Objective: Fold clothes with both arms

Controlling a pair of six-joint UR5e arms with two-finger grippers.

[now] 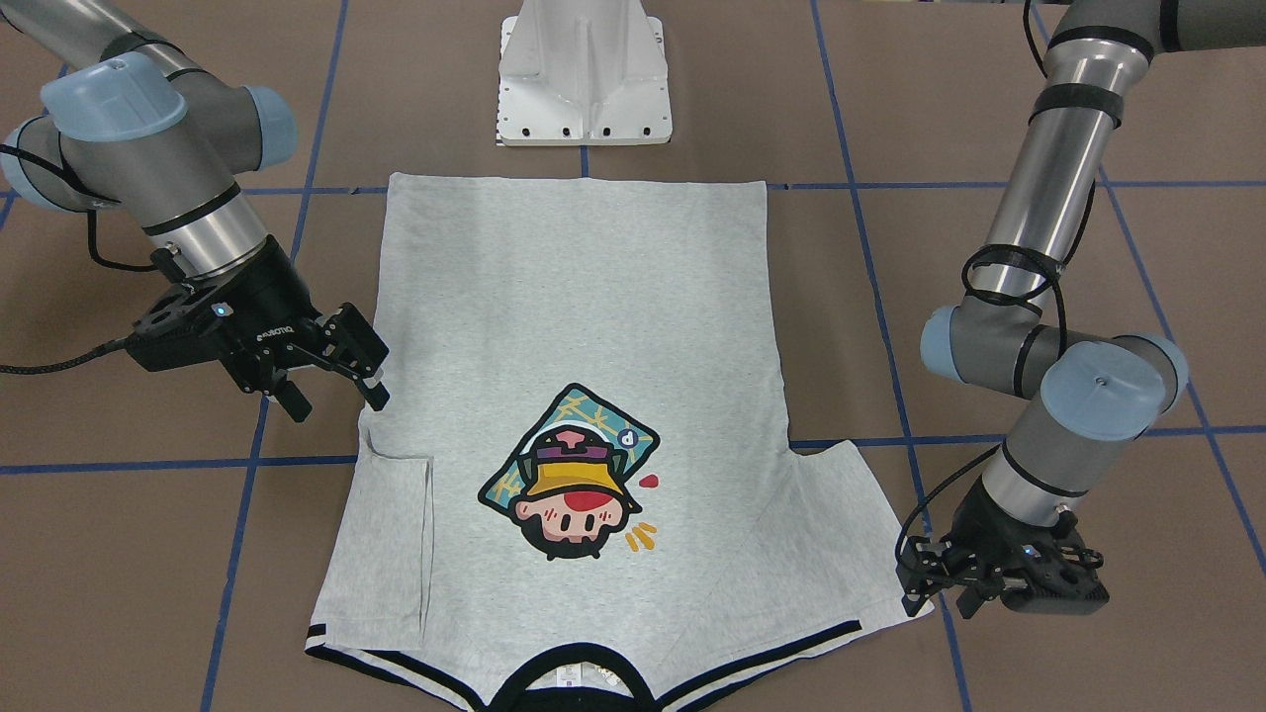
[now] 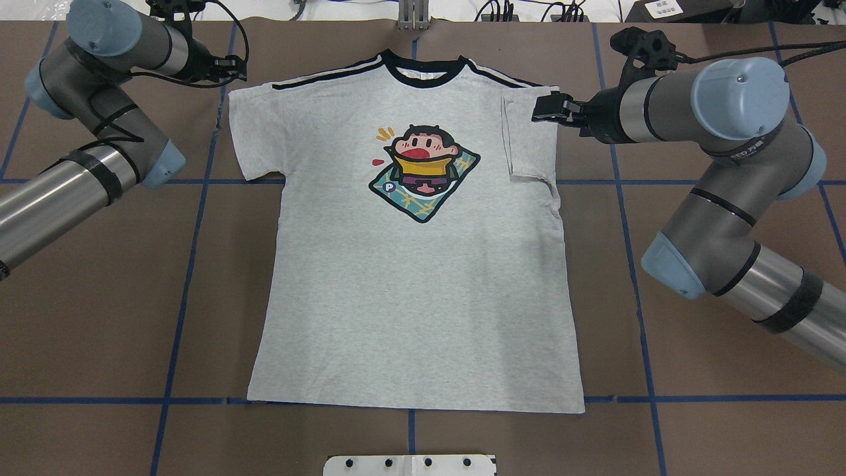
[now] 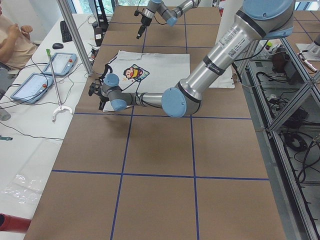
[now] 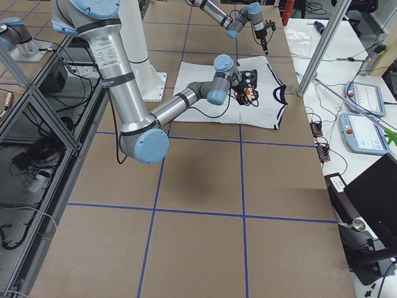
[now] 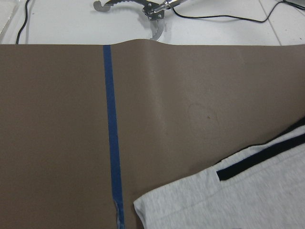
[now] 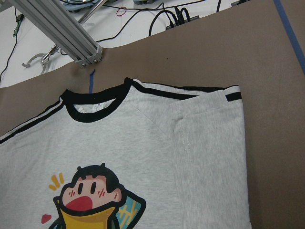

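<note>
The grey T-shirt (image 2: pixel 410 277) lies flat, print up, with its black collar (image 2: pixel 423 73) at the far edge. Its sleeve on my right side (image 2: pixel 529 142) is folded in over the body; the other sleeve (image 2: pixel 254 139) lies spread out. My right gripper (image 1: pixel 338 403) is open and empty, hovering well above the folded sleeve's edge. My left gripper (image 1: pixel 938 598) looks open and empty, low beside the outer corner of the spread sleeve (image 1: pixel 841 524). The left wrist view shows that sleeve corner (image 5: pixel 248 200) but no fingers. The right wrist view shows the collar and the folded sleeve (image 6: pixel 214 143).
The white pedestal base (image 1: pixel 584 79) stands at the near edge, behind the shirt's hem. Blue tape lines (image 2: pixel 192 264) cross the brown table. Beyond the far edge are an aluminium post (image 6: pixel 57 28), cables and tablets (image 3: pixel 60 62).
</note>
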